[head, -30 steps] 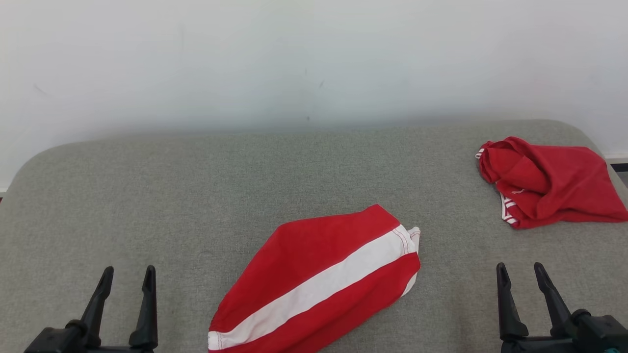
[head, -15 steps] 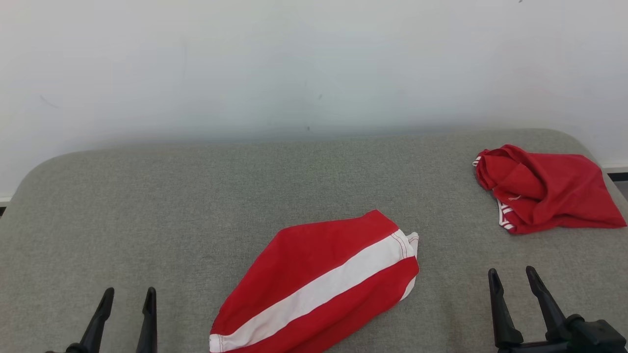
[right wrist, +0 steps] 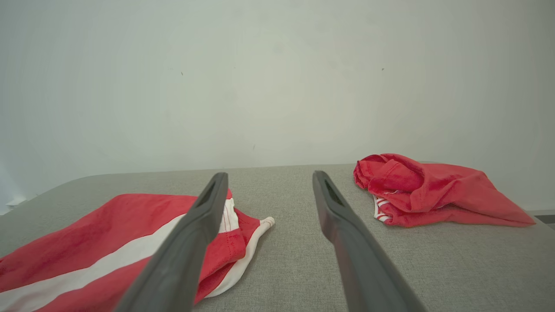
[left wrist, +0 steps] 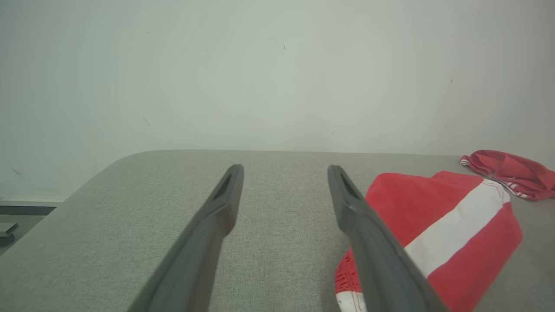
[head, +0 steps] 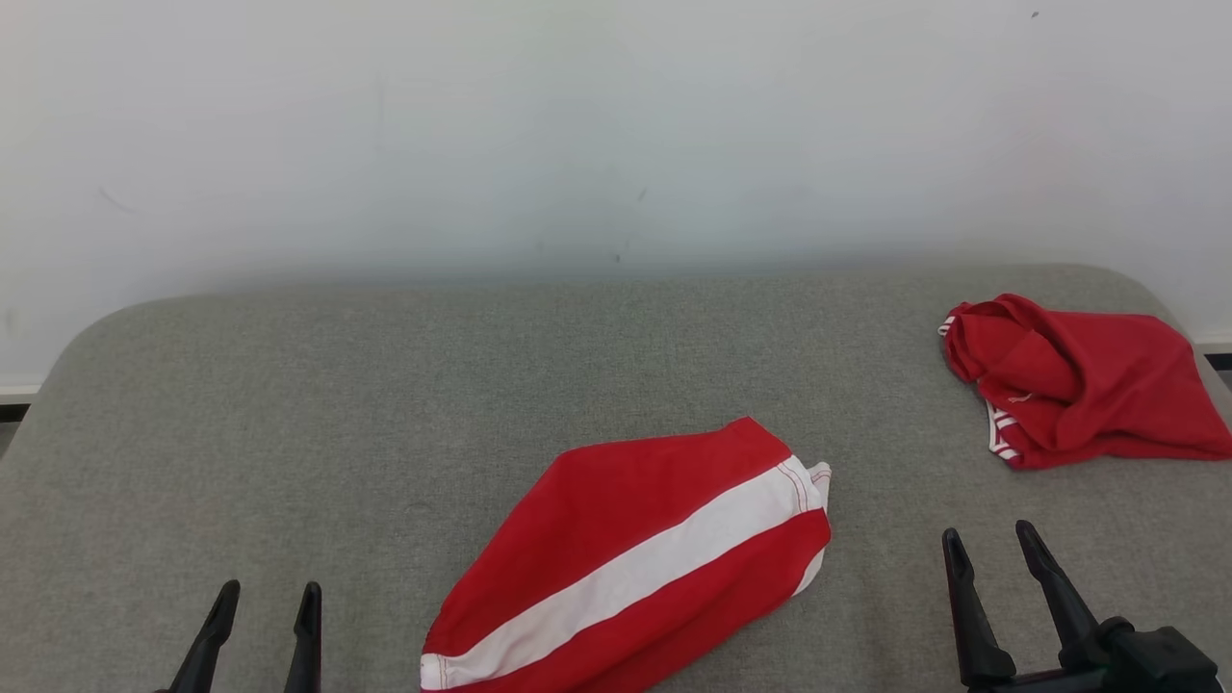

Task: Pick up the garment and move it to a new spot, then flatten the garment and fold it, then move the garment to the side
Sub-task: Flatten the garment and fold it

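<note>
**Q:** Where did the garment lie?

**A:** A red garment with a white stripe (head: 635,558) lay loosely bunched at the front middle of the grey fabric surface (head: 385,414). It was between the grippers and touched neither. A crumpled red garment (head: 1078,380) sat well apart, at the far right.

**Q:** And the grippers?

**A:** The left gripper (head: 270,589) and right gripper (head: 988,531) had their fingers spread wide and held nothing. Both pointed toward the white wall (head: 577,125).

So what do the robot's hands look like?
The left gripper and right gripper each have two long black fingers that taper to narrow tips, like tongs. Each finger has a slim slot near its tip.
</note>
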Motion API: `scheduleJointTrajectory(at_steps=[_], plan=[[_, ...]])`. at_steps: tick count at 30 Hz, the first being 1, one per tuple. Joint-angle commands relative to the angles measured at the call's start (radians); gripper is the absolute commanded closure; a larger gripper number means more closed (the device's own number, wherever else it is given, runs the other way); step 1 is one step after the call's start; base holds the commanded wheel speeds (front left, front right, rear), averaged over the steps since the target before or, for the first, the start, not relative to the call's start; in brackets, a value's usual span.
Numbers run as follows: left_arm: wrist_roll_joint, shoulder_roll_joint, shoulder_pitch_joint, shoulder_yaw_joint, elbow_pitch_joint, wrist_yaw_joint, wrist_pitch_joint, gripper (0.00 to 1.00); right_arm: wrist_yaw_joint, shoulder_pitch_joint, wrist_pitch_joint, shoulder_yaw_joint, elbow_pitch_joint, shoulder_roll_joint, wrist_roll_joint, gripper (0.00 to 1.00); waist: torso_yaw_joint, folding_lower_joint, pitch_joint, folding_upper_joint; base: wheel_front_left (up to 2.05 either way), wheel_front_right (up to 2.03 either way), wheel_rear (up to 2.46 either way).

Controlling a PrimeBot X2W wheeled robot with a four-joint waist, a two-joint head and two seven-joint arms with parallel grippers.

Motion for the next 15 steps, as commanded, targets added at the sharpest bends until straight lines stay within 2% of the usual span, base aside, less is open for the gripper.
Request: scheduleJointTrajectory(at_steps=[1, 15], plan=[[0.003, -0.004, 0.01, 0.005, -0.001, -0.005, 0.0, 0.0, -0.002, 0.01, 0.0, 0.002, -0.004, -0.006, 0.002, 0.0, 0.001, 0.0, -0.001, 0.0, 0.0, 0.0, 0.0], [-0.013, -0.01, 0.02, 0.013, -0.019, -0.012, 0.0, 0.0, -0.002, 0.015, 0.0, 0.005, -0.007, -0.01, -0.008, 0.0, 0.0, 0.0, -0.004, 0.0, 0.0, 0.0, 0.0]])
